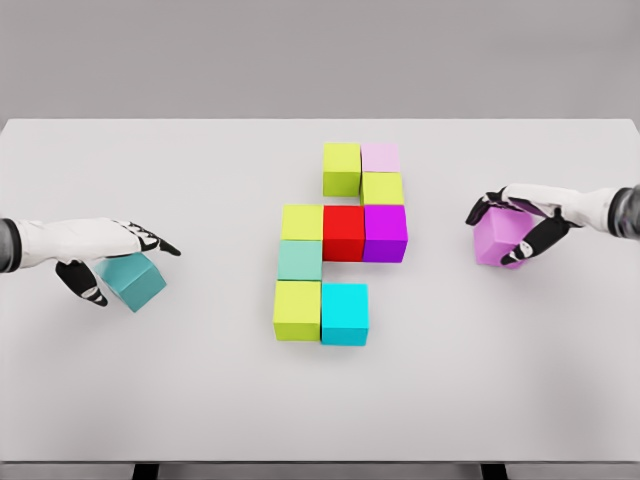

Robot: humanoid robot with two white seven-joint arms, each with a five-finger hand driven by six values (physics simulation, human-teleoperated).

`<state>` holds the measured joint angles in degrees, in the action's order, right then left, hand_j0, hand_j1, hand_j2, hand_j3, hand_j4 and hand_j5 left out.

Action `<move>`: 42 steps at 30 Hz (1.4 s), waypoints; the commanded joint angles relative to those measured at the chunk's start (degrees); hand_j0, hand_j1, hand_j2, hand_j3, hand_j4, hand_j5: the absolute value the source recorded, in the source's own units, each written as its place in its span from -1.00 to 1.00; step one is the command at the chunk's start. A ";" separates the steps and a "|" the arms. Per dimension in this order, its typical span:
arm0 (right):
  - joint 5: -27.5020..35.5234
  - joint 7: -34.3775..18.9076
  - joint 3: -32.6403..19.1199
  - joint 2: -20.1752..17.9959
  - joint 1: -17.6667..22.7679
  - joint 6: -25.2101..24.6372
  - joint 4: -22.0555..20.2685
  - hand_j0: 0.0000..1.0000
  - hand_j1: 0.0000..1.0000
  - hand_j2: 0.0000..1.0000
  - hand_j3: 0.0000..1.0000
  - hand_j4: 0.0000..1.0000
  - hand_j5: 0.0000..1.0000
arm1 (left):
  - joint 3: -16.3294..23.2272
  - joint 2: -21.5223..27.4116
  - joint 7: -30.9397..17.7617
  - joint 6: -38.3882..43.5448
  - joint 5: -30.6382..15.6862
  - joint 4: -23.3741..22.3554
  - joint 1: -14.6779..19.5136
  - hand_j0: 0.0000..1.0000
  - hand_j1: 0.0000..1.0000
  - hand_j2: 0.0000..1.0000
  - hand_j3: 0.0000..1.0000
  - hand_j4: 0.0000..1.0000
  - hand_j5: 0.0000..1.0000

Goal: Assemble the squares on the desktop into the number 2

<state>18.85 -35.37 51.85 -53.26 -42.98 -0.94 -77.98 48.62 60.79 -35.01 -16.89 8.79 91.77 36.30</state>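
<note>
Several coloured cubes form a stepped figure mid-table: a lime cube and a pale pink cube on top, a lime cube below, then a row of lime, red and purple cubes. A mint cube, a lime cube and a cyan cube finish the bottom. My left hand is open over a teal cube at the left. My right hand grips a violet cube at the right, tilted.
The white table spans the view, its far edge near the grey wall and its front edge at the bottom. Both hands' cubes sit well apart from the central figure.
</note>
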 commanded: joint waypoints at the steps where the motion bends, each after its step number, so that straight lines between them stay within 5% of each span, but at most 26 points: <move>1: -2.06 0.37 -0.26 -0.79 -0.09 1.73 -3.49 -0.01 -0.01 -0.01 -0.01 -0.01 -0.01 | 0.07 -0.05 0.01 0.10 0.00 -0.10 0.00 0.93 0.93 0.93 0.93 0.93 0.93; 11: -7.86 0.37 -0.26 -12.48 0.00 17.46 -21.25 0.03 0.03 0.03 0.03 0.03 0.03 | 0.16 -0.05 0.01 0.10 0.70 -0.01 -0.44 0.69 0.69 0.69 0.69 0.69 0.69; 16: -7.60 0.37 0.44 -13.18 0.88 25.38 -22.48 0.10 0.10 0.10 0.10 0.10 0.10 | 0.16 0.03 0.01 0.02 0.61 -0.01 -0.53 0.41 0.41 0.41 0.41 0.41 0.41; 26: 5.05 0.37 3.08 -7.56 2.37 16.85 -22.48 0.18 0.18 0.18 0.18 0.18 0.18 | -0.02 0.03 0.01 0.02 0.53 0.08 -0.35 -0.06 -0.06 -0.06 -0.06 -0.06 -0.06; 42: 16.39 0.37 4.22 -8.00 6.50 14.12 -22.39 0.22 0.22 0.22 0.22 0.22 0.22 | -1.16 -5.06 0.01 11.00 0.35 -0.10 2.37 -0.14 -0.14 -0.14 -0.14 -0.14 -0.14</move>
<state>33.75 -35.02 56.43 -60.59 -36.47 13.88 -100.36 47.55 56.73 -35.05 -8.42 9.40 91.71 39.02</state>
